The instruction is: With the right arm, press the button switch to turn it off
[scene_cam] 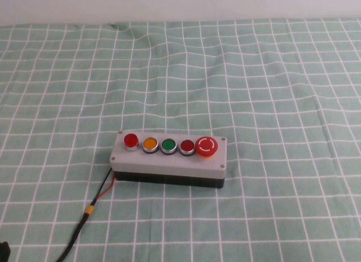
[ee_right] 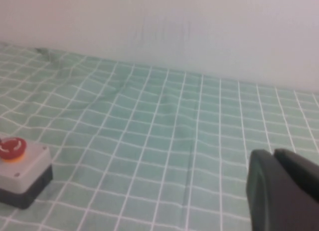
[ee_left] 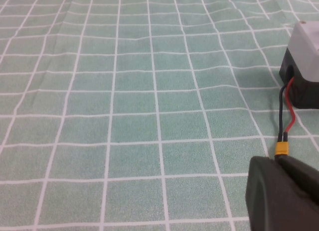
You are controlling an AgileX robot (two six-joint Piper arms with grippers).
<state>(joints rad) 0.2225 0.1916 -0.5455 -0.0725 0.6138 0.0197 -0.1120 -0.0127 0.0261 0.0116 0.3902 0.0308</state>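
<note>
The grey-white button box (scene_cam: 169,160) lies mid-table with five buttons in a row. The button switch (scene_cam: 131,140), small, round and bright red with a silver ring, is the box's left end button. Neither arm shows in the high view apart from a dark bit at the bottom left corner (scene_cam: 3,249). My right gripper (ee_right: 273,152) is shut and empty, well away from the box; its wrist view shows only the box end (ee_right: 25,173) with the mushroom button (ee_right: 11,147). My left gripper (ee_left: 276,160) is shut and empty, low over the cloth at the front left, well away from the box.
Beside the switch stand orange (scene_cam: 150,144), green (scene_cam: 168,145) and darker red (scene_cam: 187,145) buttons and a large red mushroom button (scene_cam: 206,146). A black-and-red cable with a yellow connector (scene_cam: 90,208) runs from the box to the front left. A green checked cloth (scene_cam: 271,92) covers the table.
</note>
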